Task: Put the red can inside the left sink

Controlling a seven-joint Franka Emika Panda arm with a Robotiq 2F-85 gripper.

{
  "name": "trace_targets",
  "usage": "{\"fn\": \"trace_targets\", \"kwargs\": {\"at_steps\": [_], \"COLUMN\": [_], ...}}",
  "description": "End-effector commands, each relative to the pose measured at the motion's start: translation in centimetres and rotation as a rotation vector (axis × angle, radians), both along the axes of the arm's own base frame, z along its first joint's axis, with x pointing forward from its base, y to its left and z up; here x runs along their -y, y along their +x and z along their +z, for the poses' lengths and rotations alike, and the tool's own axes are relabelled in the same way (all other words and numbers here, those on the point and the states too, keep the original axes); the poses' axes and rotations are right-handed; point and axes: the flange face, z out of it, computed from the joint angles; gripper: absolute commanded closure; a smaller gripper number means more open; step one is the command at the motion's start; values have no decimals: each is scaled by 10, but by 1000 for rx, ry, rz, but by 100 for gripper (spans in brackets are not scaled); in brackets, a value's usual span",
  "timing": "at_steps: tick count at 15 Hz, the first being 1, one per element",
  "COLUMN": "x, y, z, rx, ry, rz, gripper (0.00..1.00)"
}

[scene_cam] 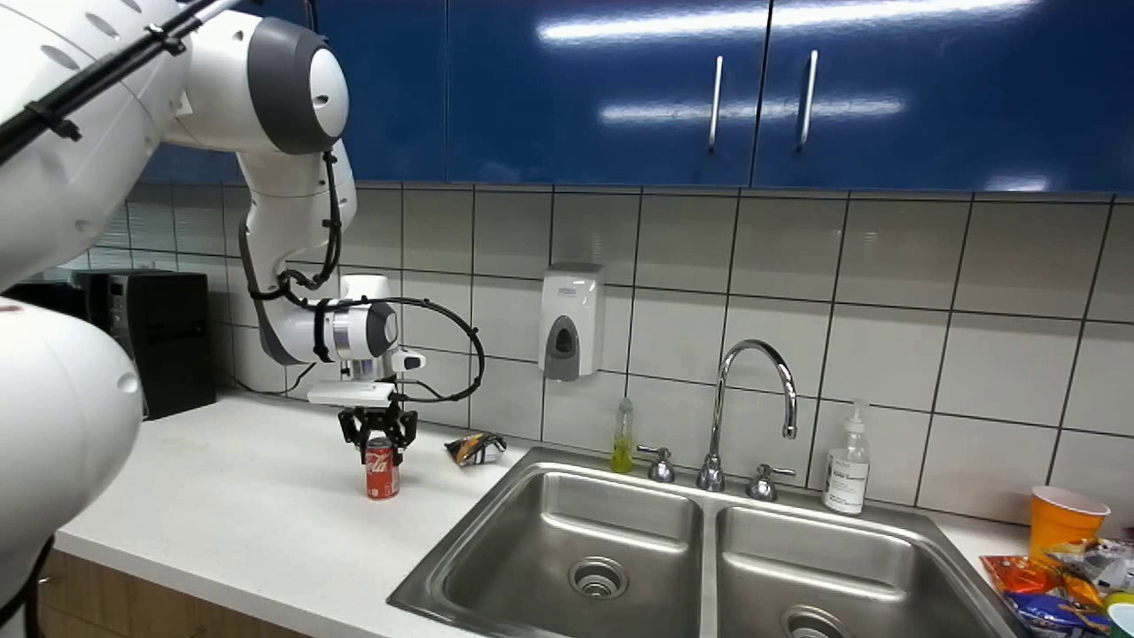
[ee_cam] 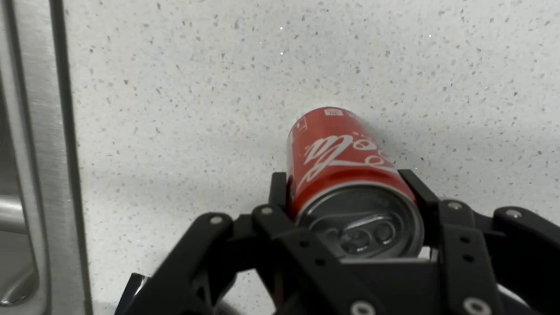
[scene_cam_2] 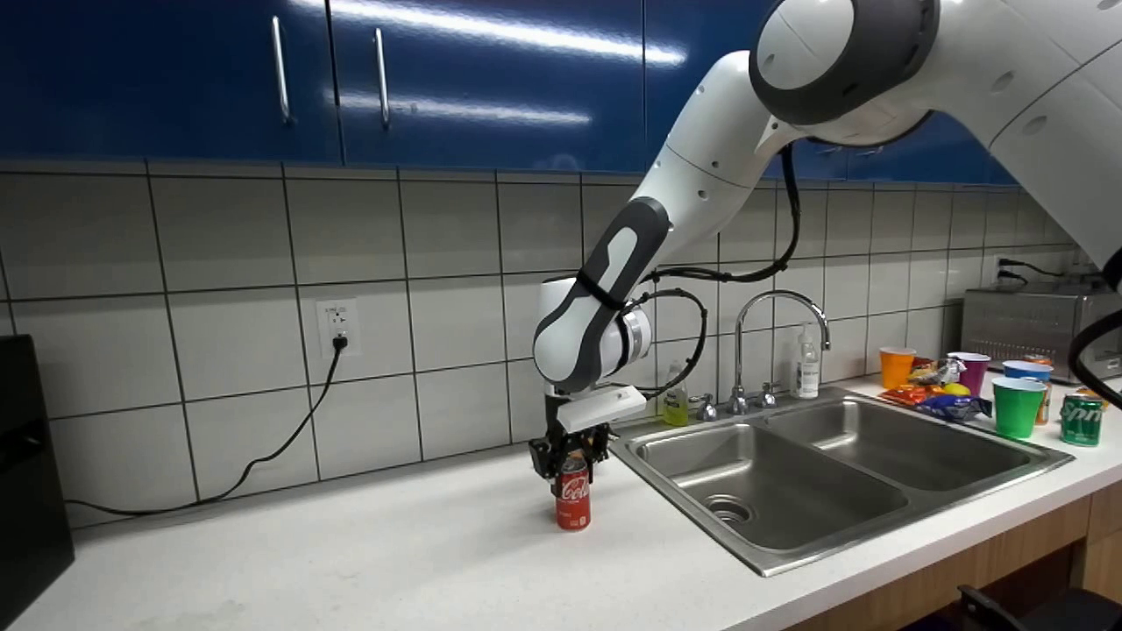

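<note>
The red can (scene_cam: pixel 383 470) stands upright on the counter, left of the sink; it also shows in an exterior view (scene_cam_2: pixel 573 504). In the wrist view the can (ee_cam: pixel 337 153) shows its silvery top toward the camera. My gripper (ee_cam: pixel 345 180) points down with one finger on each side of the can's upper part, and both fingers appear to touch it. The gripper is shut on the can; it also shows in both exterior views (scene_cam: pixel 381 450) (scene_cam_2: pixel 575 478). The left sink (scene_cam: pixel 523 580) is a steel basin with a round drain, also seen in an exterior view (scene_cam_2: pixel 789 478).
A small snack bag (scene_cam: pixel 477 448) lies between can and sink. The sink's raised rim (ee_cam: pixel 48 131) is at the wrist view's left. A faucet (scene_cam: pixel 716 416), soap bottle (scene_cam: pixel 624 439) and pump bottle (scene_cam: pixel 848 465) stand behind the basins. Cups and bags (scene_cam_2: pixel 947 399) lie beyond the right basin.
</note>
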Motion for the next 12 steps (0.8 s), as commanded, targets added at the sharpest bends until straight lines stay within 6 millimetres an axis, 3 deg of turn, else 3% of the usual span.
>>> {"fn": "trace_targets", "kwargs": {"at_steps": [1, 12], "x": [0, -2], "y": [-5, -21], "z": [13, 35], "rx": [-6, 3], "ry": [-8, -13], "rz": [6, 6], "gripper": [62, 62]}}
